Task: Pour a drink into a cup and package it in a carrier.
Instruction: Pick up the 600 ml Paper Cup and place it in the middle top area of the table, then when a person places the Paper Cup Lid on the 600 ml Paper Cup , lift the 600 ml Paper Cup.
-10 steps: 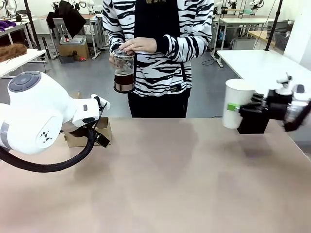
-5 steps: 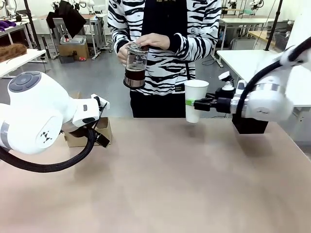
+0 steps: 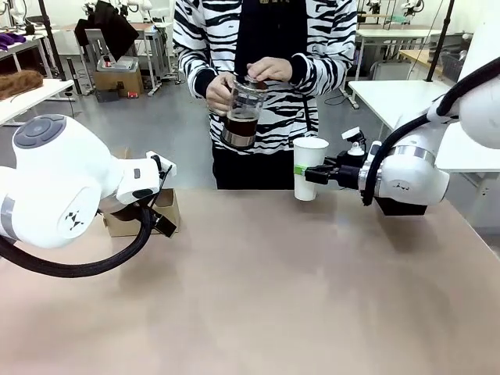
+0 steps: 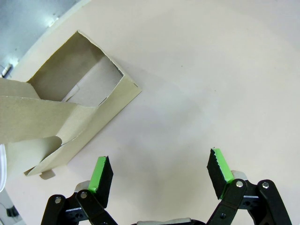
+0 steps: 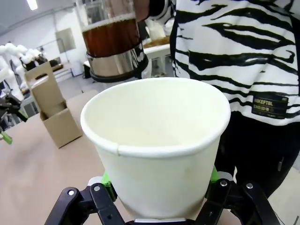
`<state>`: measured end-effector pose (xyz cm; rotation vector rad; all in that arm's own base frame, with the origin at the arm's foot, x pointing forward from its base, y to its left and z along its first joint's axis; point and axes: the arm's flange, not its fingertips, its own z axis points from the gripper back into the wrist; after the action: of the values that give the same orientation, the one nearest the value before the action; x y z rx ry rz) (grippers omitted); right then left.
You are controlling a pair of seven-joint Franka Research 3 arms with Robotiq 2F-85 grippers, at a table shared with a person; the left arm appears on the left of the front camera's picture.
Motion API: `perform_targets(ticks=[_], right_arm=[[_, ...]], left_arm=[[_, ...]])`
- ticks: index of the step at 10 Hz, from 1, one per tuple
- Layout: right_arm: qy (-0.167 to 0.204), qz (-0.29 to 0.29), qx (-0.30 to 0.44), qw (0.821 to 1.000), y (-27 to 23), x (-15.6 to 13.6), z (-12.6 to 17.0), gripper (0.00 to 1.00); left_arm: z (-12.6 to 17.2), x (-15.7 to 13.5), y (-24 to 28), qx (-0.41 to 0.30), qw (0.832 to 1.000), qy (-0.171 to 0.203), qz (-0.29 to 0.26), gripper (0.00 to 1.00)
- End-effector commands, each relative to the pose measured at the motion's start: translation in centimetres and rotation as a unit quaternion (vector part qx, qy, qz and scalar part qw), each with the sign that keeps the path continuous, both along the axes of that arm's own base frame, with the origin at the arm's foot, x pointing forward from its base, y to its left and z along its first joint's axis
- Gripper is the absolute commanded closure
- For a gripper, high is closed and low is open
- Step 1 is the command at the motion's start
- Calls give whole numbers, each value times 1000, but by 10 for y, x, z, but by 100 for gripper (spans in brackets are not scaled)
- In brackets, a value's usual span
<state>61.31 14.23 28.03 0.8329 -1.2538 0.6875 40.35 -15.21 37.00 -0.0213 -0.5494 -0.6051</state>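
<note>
Patch (image 5: pixel 269 101) on striped top (image 5: pixel 220 42), lettering unreadable

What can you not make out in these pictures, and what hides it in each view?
- Carrier: front view, mostly behind the left arm; left wrist view, cut off by the left edge.
- Jug top: right wrist view, cut off by the top edge.
- Cup floor: right wrist view, hidden by its own near wall.
</note>
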Motion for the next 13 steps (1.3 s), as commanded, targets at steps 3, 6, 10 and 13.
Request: perform_targets(ticks=[3,6,10,13], right_arm=[[4,-1,2,1000,0,0,1,20],[4,-1,2,1000,0,0,1,20],[4,-1,2,1000,0,0,1,20],[4,-1,2,1000,0,0,1,20]], left_arm=[[0,0,0,-1,1000,0,0,0],[0,0,0,-1,1000,0,0,0],[0,0,0,-1,1000,0,0,0],[0,0,0,-1,1000,0,0,0]])
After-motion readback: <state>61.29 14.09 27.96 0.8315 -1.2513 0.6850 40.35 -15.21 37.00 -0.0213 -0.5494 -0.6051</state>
